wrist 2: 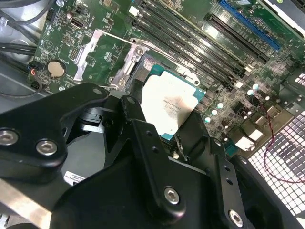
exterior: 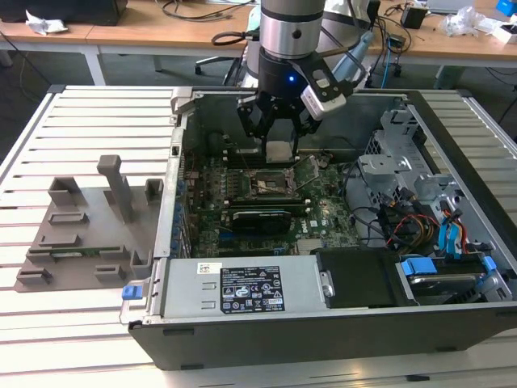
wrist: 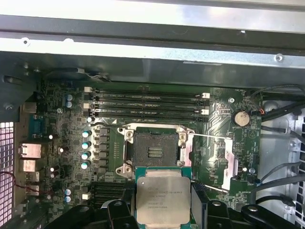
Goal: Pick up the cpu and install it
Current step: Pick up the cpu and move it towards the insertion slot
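Observation:
The cpu (exterior: 279,151), a small square chip with a pale metal top, hangs in my gripper (exterior: 278,139) inside the open computer case (exterior: 323,339). It is held a little above the motherboard (exterior: 323,214), just behind the bare black socket (exterior: 266,183). My gripper is shut on the cpu. In both wrist views the black fingers (wrist 2: 128,109) clamp two opposite edges of the cpu (wrist 2: 169,107). In the first wrist view the cpu (wrist: 163,195) sits between the fingers (wrist: 212,210), beside the uncovered socket (wrist: 155,150).
The socket's metal load plate (wrist: 224,157) is swung open to one side. Memory slots (wrist: 147,102) run along the socket's far side. Drive cage and cables (exterior: 412,202) fill the exterior view's right, and a power supply (exterior: 242,291) sits in front. A grey fixture (exterior: 89,226) stands on the slatted table.

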Available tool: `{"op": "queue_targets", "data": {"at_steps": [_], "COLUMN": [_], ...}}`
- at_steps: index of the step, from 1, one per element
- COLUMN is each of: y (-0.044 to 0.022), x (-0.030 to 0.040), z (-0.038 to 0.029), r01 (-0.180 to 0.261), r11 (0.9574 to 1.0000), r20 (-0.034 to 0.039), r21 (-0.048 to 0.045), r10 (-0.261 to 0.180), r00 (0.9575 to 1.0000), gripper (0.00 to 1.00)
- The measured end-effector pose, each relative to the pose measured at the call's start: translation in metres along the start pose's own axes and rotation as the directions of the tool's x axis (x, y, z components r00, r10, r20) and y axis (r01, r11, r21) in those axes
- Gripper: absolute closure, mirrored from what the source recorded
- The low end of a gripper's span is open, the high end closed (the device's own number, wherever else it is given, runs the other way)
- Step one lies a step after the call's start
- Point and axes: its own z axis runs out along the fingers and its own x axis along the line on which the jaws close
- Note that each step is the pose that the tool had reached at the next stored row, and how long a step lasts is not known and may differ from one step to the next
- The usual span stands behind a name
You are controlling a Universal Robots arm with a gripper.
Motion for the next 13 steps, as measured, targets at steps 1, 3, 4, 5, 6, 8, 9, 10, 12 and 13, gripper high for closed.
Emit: {"op": "queue_targets", "data": {"at_steps": [1,3,4,5,6,8,9,10,12,13], "y": [0.0,0.0001,0.0001,0.0001,0.0001,0.0002,0.0002,0.0002,0.0003,0.0005], "x": [0.0,0.0001,0.0001,0.0001,0.0001,0.0002,0.0003,0.0003,0.0004,0.0004], "z": [0.0008,0.0027,0.0034,0.0042,0.0051,0.0071,0.0081,0.0095,0.0116,0.0122], "r01": [0.0,0.0,0.0,0.0,0.0,0.0,0.0,0.0,0.0,0.0], "r11": [1.0,1.0,1.0,1.0,1.0,1.0,1.0,1.0,1.0,1.0], "r20": [0.0,0.0,0.0,0.0,0.0001,0.0,0.0,0.0,0.0001,0.0], "r21": [0.0001,0.0,0.0,0.0,0.0,-0.0001,0.0,0.0,-0.0001,0.0], "r10": [0.0,0.0,0.0,0.0,0.0,0.0,0.0,0.0,0.0,0.0], "r00": [1.0,1.0,1.0,1.0,1.0,1.0,1.0,1.0,1.0,1.0], "gripper": [0.45,0.45,0.45,0.45,0.45,0.45,0.45,0.45,0.45,0.45]}}
